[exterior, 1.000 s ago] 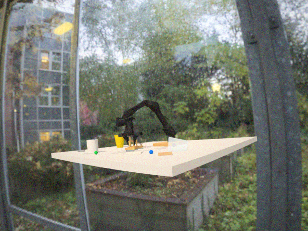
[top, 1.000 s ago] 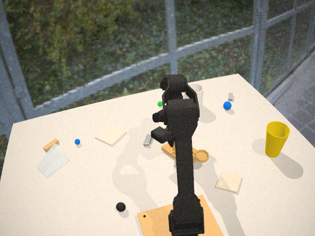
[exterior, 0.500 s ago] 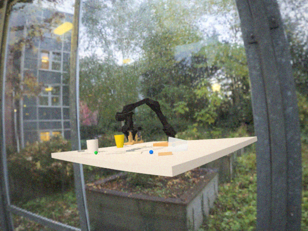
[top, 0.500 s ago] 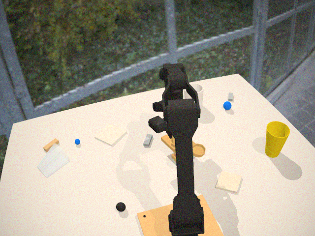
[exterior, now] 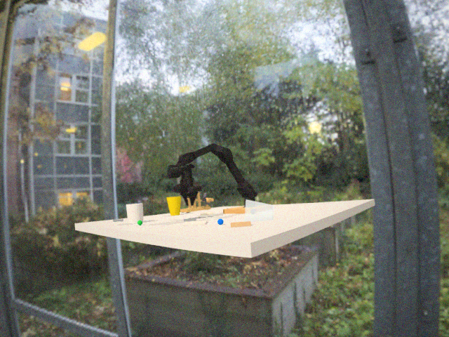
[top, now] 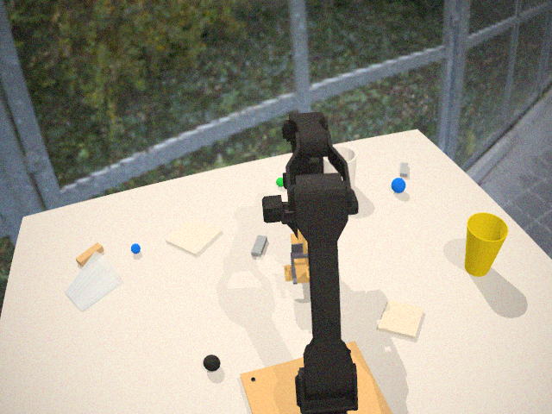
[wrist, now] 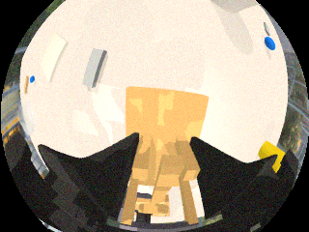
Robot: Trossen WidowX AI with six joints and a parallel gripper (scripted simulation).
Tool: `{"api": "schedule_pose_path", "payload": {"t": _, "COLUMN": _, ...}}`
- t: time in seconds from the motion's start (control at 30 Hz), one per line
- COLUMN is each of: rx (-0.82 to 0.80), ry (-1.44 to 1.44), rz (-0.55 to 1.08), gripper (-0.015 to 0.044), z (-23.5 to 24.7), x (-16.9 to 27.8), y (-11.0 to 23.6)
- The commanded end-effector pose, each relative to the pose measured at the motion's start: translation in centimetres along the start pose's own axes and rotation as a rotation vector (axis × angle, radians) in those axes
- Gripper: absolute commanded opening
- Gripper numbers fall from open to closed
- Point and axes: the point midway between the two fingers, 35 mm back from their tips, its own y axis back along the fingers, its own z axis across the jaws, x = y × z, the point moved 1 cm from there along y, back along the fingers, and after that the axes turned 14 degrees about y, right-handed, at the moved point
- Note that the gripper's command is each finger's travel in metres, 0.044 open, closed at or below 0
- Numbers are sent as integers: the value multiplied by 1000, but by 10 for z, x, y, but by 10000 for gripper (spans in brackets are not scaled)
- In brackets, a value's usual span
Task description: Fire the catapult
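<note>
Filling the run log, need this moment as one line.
phase: aiming | gripper: shut on catapult | catapult: wooden, between the fingers | white mug: upright, beyond arm | green ball: on table, unloaded

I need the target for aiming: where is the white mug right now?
In the top view the white mug stands at the table's far edge, partly hidden behind the arm, with the green ball to its left and a blue ball to its right.

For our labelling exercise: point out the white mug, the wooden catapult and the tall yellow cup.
White mug (exterior: 134,212), exterior view, its side wall.
Wooden catapult (wrist: 166,116), wrist view, its flat base.
Tall yellow cup (top: 481,249), top view, its outer wall.
</note>
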Motion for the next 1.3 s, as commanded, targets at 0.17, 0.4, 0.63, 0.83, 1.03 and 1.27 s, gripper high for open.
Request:
{"api": "schedule_pose_path", "payload": {"t": 0.17, "rx": 10, "ry": -275, "rz": -26, "gripper": 0, "z": -18, "x": -3, "y": 9}}
{"api": "schedule_pose_path", "payload": {"t": 0.4, "rx": 10, "ry": -275, "rz": -26, "gripper": 0, "z": -20, "x": -2, "y": 9}}
{"api": "schedule_pose_path", "payload": {"t": 0.63, "rx": 10, "ry": -276, "rz": -26, "gripper": 0, "z": -21, "x": -2, "y": -1}}
{"api": "schedule_pose_path", "payload": {"t": 0.83, "rx": 10, "ry": -276, "rz": -26, "gripper": 0, "z": -21, "x": -3, "y": -11}}
{"api": "schedule_pose_path", "payload": {"t": 1.03, "rx": 10, "ry": -276, "rz": -26, "gripper": 0, "z": -22, "x": -3, "y": -21}}
{"api": "schedule_pose_path", "payload": {"t": 1.27, "rx": 10, "ry": -276, "rz": -26, "gripper": 0, "z": -22, "x": -2, "y": -32}}
